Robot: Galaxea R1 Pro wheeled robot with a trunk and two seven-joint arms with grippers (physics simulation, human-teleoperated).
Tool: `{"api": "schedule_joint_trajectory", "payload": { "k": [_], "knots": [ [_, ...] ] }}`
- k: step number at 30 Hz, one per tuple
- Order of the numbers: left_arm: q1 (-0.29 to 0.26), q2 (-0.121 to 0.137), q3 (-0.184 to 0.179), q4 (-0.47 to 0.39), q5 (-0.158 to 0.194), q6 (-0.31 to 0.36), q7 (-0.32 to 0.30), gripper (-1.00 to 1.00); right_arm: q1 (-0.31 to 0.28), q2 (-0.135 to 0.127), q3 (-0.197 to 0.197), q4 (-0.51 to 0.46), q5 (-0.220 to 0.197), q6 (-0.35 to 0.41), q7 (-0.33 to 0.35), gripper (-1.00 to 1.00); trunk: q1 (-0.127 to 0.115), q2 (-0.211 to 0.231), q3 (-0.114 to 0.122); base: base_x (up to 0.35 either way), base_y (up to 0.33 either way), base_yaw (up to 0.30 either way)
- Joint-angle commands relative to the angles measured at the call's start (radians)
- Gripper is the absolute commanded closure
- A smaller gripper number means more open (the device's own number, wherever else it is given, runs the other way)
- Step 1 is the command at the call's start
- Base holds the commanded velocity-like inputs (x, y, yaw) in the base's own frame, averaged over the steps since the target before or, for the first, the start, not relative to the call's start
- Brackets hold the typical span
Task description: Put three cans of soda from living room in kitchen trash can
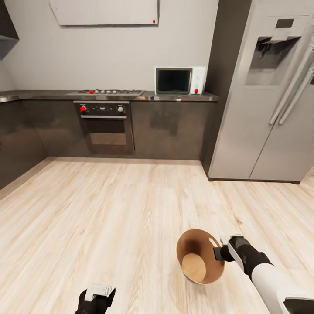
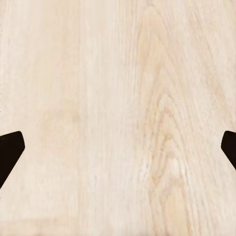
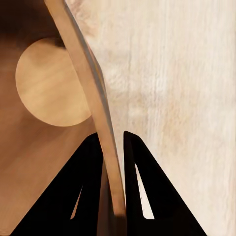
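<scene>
While the kitchen is faced from the pale wood-plank floor point(image 1: 109, 209), the small round tapered bucket with a brown inside point(image 1: 198, 257) is held above that floor at the lower right of the head view, tipped so that its open mouth and round light-brown bottom are turned toward the camera. Its rim is pinched by the right gripper point(image 1: 216, 253): in the right wrist view the two black fingers point(image 3: 142, 182) are seen pressed against the thin rim wall point(image 3: 93, 108), one on the inner side and one on the outer side, with the bucket's round bottom seen just beyond. No contents are visible inside the bucket.

The left gripper point(image 1: 97, 296) is seen at the lower edge of the head view, well apart from the bucket; in the left wrist view its dark fingertips point(image 2: 10, 150) are spread wide, with bare floor boards between them and nothing held.

Behind the floor, a run of dark grey cabinets point(image 1: 170, 131) is shown under a dark tabletop point(image 1: 43, 93), with a built-in oven point(image 1: 107, 126) below a gas hob point(image 1: 109, 92). A white microwave point(image 1: 179, 80) is set on the tabletop near its right end, and a tall steel double-door fridge point(image 1: 270, 96) is placed just beside the cabinets, at the right.
</scene>
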Motion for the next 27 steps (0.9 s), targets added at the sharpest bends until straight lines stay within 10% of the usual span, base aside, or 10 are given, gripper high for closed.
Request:
{"api": "schedule_joint_trajectory", "payload": {
  "k": [1, 11, 27],
  "knots": [
    [-0.001, 0.000, 0.000, 0.000, 0.000, 0.006, 0.000, -1.00, 0.004, -0.001, -0.003, 0.000, -0.016, -0.013, 0.016, 1.00, 0.000, 0.000, 0.004, 0.000, 0.000, 0.000],
    [-0.050, 0.000, 0.006, 0.005, 0.005, 0.142, 0.002, -1.00, 0.022, -0.015, -0.002, 0.000, -0.007, -0.062, 0.145, 1.00, -0.005, 0.003, 0.043, 0.000, 0.000, 0.000],
    [-0.059, -0.001, 0.008, 0.007, 0.003, 0.180, 0.006, -1.00, 0.051, -0.046, 0.000, 0.022, -0.006, -0.058, 0.153, 1.00, -0.012, 0.006, 0.105, 0.000, 0.000, 0.000]
  ]
}}
